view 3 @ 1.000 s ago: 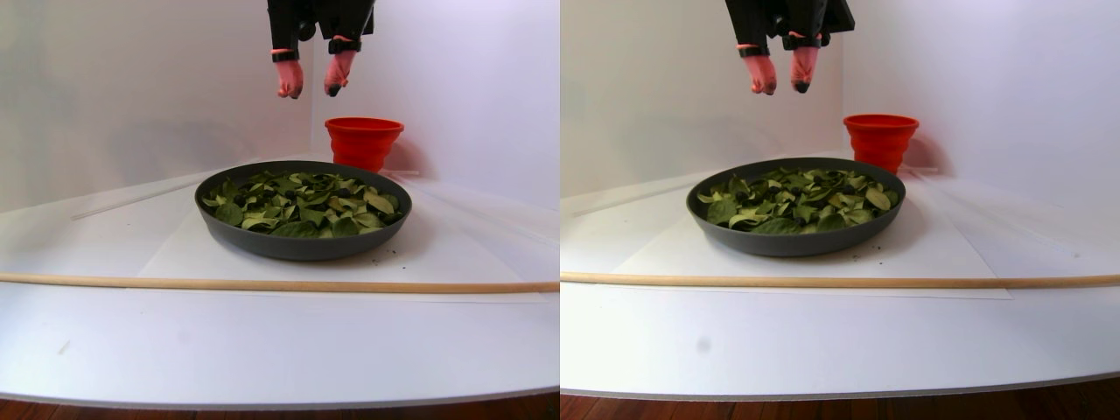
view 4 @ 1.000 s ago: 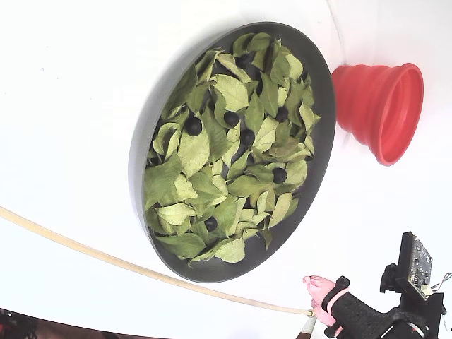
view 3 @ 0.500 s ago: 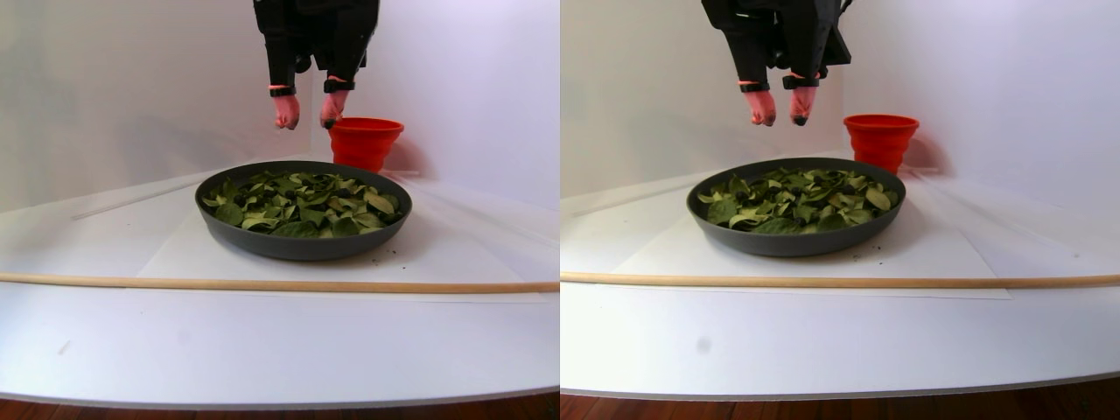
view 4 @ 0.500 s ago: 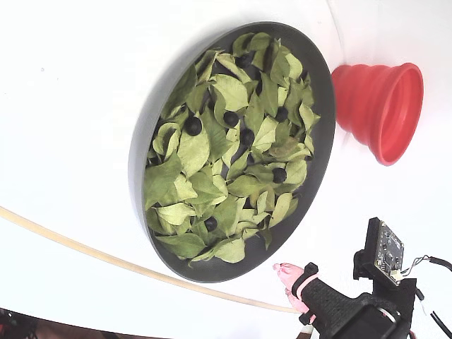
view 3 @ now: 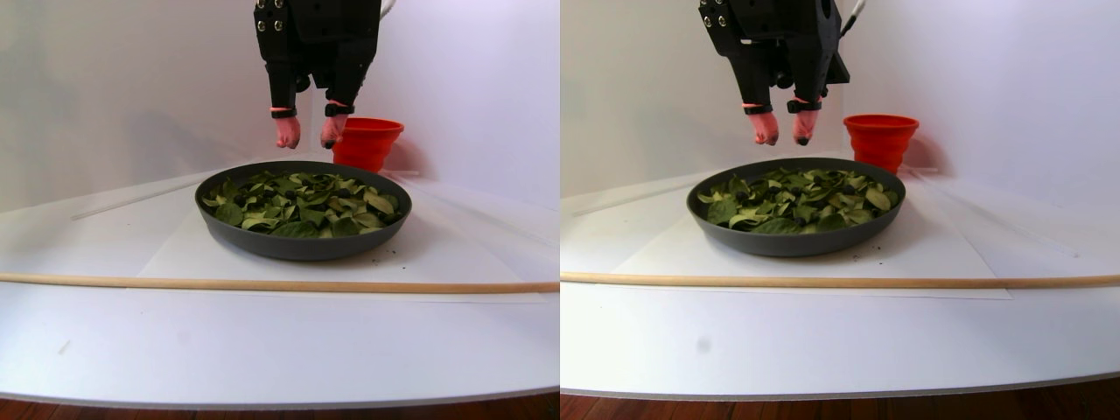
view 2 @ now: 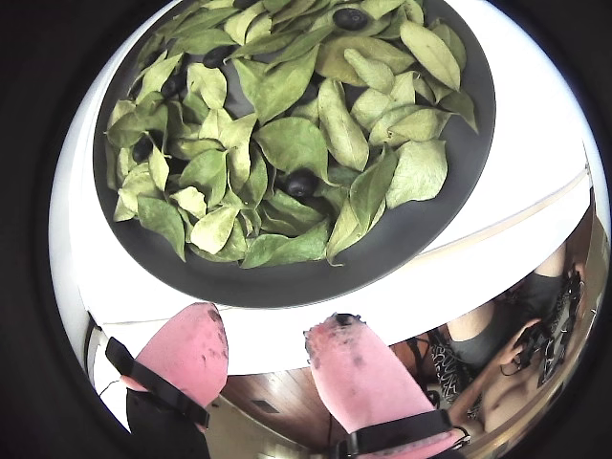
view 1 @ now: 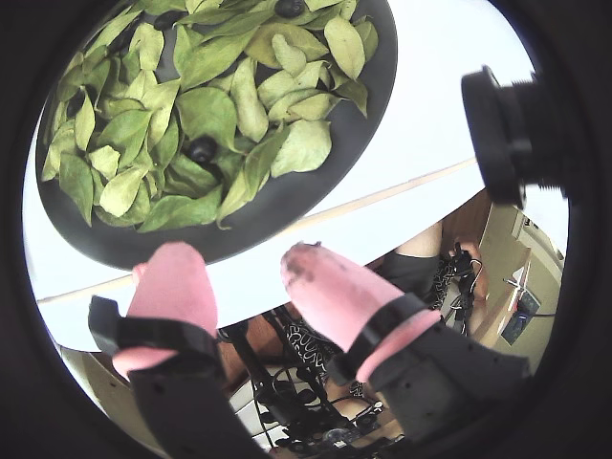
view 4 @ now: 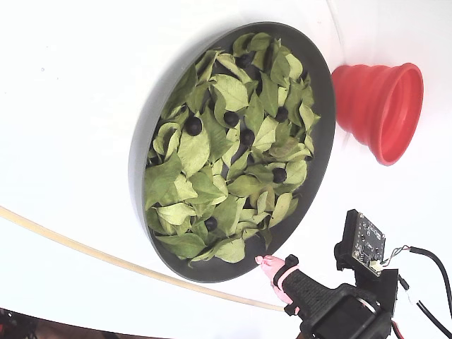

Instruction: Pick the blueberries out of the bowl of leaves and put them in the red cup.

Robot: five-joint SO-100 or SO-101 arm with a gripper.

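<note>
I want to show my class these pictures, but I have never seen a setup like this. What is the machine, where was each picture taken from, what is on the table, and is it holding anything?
It is a small robot arm whose gripper has two pink-covered fingers. Both wrist views come from cameras riding on the arm, looking past the fingers. The stereo pair view is two nearly equal side-on pictures; the fixed view looks down from above, turned sideways. On the white table sits a dark grey bowl of green leaves with dark blueberries among them, a red cup beside it, and a thin wooden rod in front. The fingers stand apart above the bowl's edge, holding nothing.
</note>
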